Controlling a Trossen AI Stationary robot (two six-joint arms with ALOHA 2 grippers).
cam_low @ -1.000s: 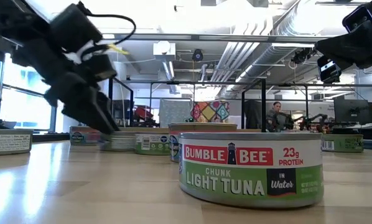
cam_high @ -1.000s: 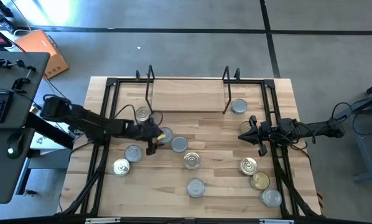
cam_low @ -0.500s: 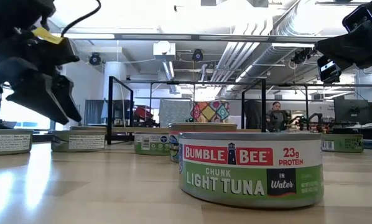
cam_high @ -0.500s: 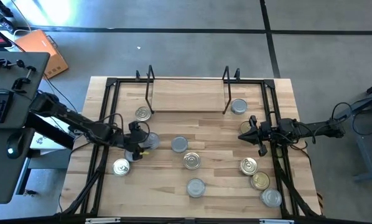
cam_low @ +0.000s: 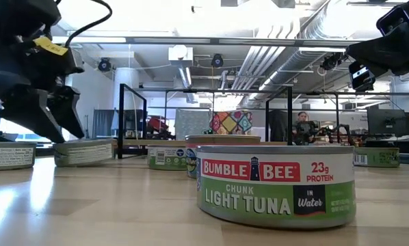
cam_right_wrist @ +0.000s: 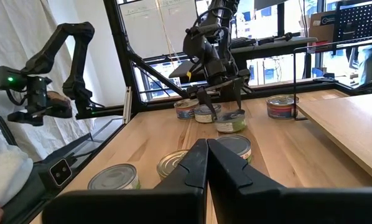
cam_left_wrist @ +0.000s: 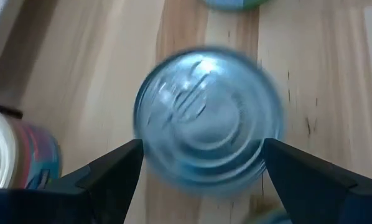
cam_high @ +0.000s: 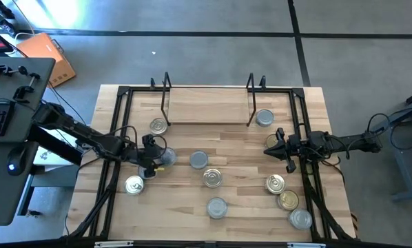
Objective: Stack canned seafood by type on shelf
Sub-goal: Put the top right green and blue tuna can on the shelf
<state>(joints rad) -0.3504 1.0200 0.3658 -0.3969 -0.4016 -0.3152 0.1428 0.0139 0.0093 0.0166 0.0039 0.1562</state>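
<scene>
Your left gripper (cam_left_wrist: 201, 168) hovers over silver tin (cam_left_wrist: 208, 121), jaws apart. Off-centre descent: finger clips rim, tin skids. Right gripper (cam_high: 269, 147) idle, jaws together.

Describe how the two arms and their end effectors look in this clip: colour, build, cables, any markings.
Both arms are dark, nearly black, built of slim jointed links. The left end effector has two flat, wedge-shaped dark fingers, a small yellow tag near the wrist and a looping black cable. The right end effector has the same dark tapered fingers, with black cables trailing back along its arm.
</scene>
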